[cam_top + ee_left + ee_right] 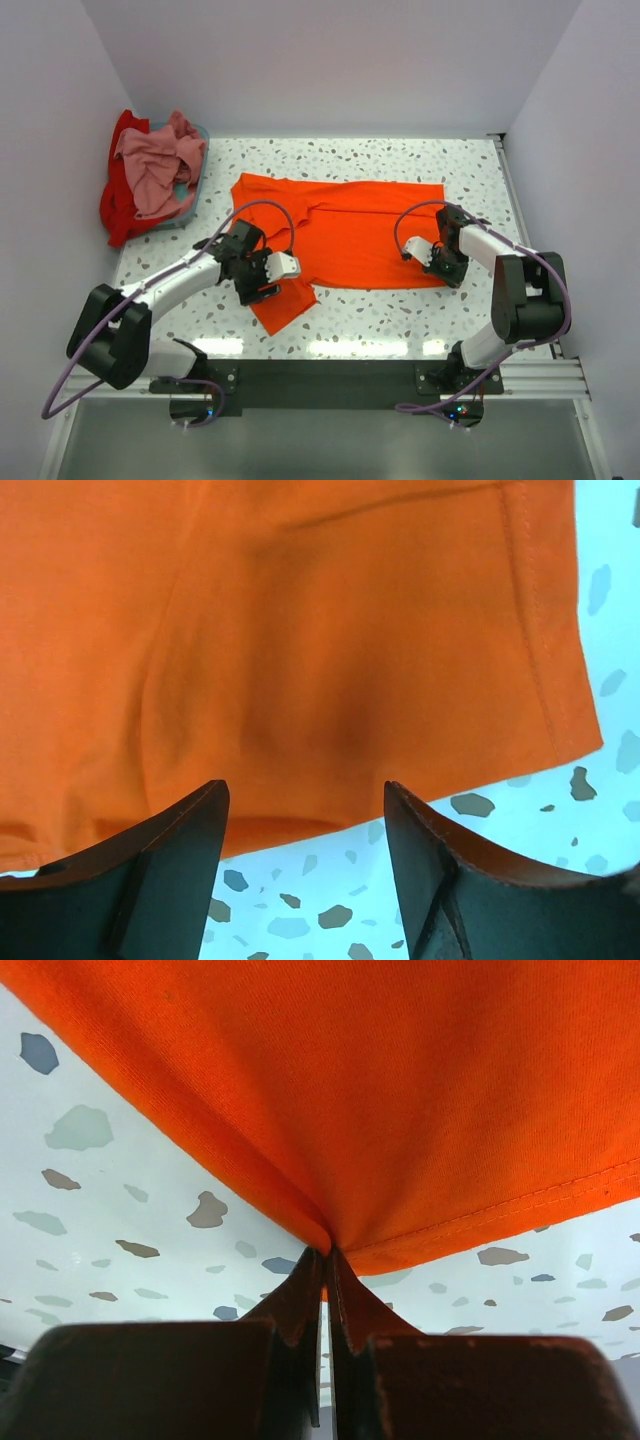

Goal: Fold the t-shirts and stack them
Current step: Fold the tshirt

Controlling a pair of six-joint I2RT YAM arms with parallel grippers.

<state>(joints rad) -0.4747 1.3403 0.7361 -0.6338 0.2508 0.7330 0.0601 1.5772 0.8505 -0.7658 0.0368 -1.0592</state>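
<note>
Top external view: the orange t-shirt (350, 225) lies spread across the middle of the speckled counter (470, 170), with one sleeve trailing toward the near edge. My right tool (328, 1252) has its jaws pressed together on the shirt's near right corner, pinching a fold of cloth beside the hem. My left tool (305, 790) stands spread over the sleeve's edge, gripping nothing. The pink t-shirt (155, 165) and red t-shirt (118, 210) sit heaped at the far left corner.

The pink t-shirt (150, 165) covers much of the red t-shirt (118, 215) and nearly all the basket (204, 140) beneath
</note>
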